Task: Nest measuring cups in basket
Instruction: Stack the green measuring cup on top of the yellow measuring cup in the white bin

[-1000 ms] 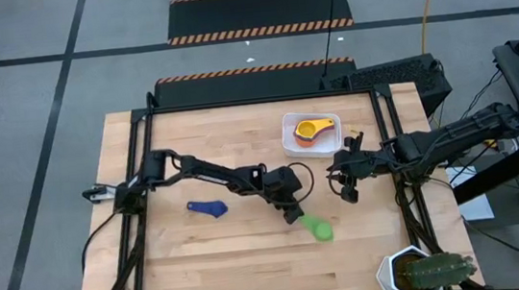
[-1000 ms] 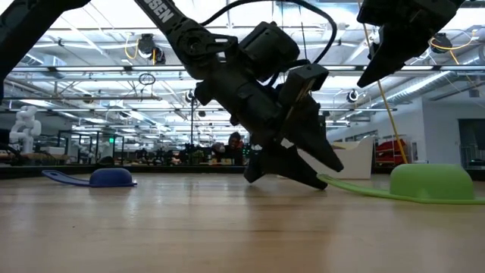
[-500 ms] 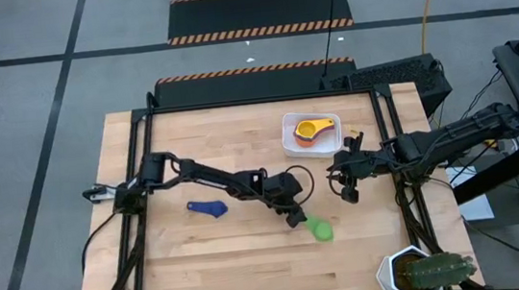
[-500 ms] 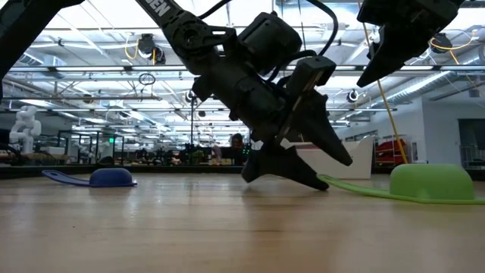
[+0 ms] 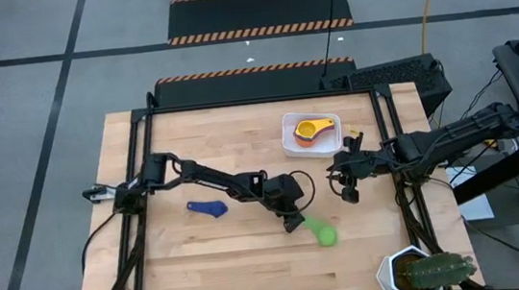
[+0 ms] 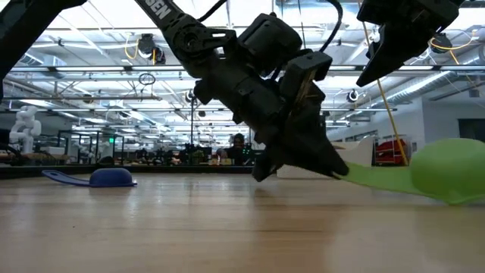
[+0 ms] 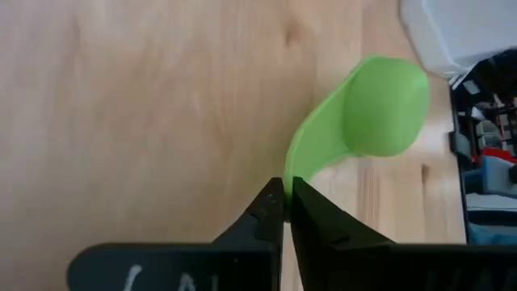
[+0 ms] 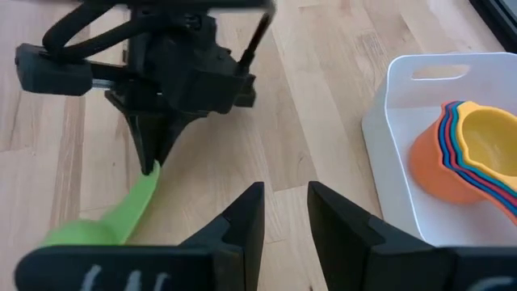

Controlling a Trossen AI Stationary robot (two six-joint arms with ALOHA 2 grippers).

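The green measuring cup [image 5: 325,234] lies mouth-down near the table's middle right, with my left gripper [image 5: 294,222] shut on its handle. A blue cup [image 5: 207,208] rests rim-down on the wood to the left [image 6: 110,177]. The white basket [image 5: 290,142] stands at the far right and holds a nested stack of cups, the yellow one [image 5: 313,130] innermost on top. My right gripper [image 5: 346,190] hangs open above the table, beside the basket, with nothing between its fingers [image 8: 285,202]. My left gripper pinches the free end of the green cup's flat handle [image 7: 295,174] between its two fingertips. The fingers slant down from the table's left and lie along the handle [image 6: 364,178]. The bowl [image 6: 447,171] sits tilted beyond the fingertips, low over the wood.
A white pot with a cactus [image 5: 428,272] stands at the near right corner. Bare wood lies between the green cup and the basket [image 8: 404,81]. My right arm reaches in from the right edge, close to the basket's near side.
My left gripper opened wider around the green cup's handle and then shut on its end, staying in place. The cup's bowl has tipped up from lying flat and shifted a little toward the near edge. My right gripper has kept still.
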